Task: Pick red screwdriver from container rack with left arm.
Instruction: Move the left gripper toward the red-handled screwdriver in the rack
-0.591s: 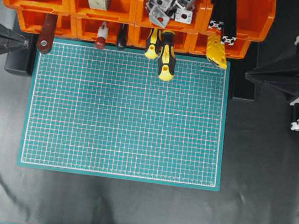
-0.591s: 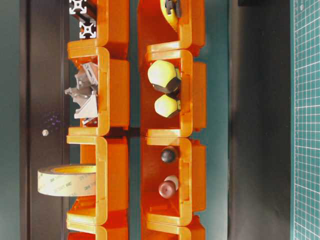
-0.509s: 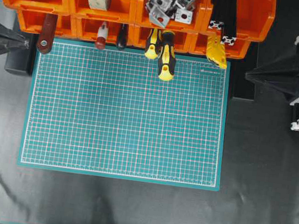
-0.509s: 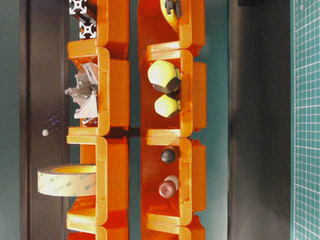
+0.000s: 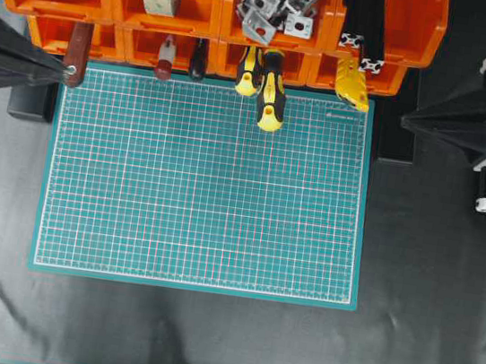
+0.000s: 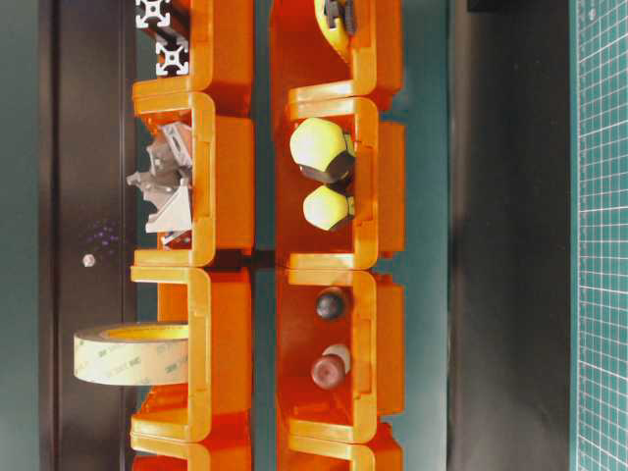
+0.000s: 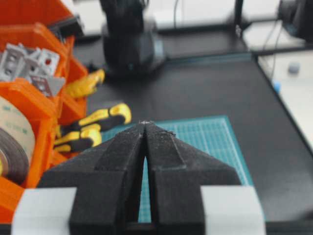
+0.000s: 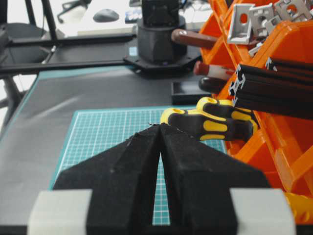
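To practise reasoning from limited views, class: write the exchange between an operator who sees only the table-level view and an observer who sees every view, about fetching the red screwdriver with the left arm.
Operator: I see the red screwdriver end-on in the container rack. Where is the left claw?
Observer: Overhead, the left claw has its tip at the brown-red handle, left of the red screwdriver.
Operator: Is it open?
Observer: No. The left wrist view shows its fingers pressed together, holding nothing.
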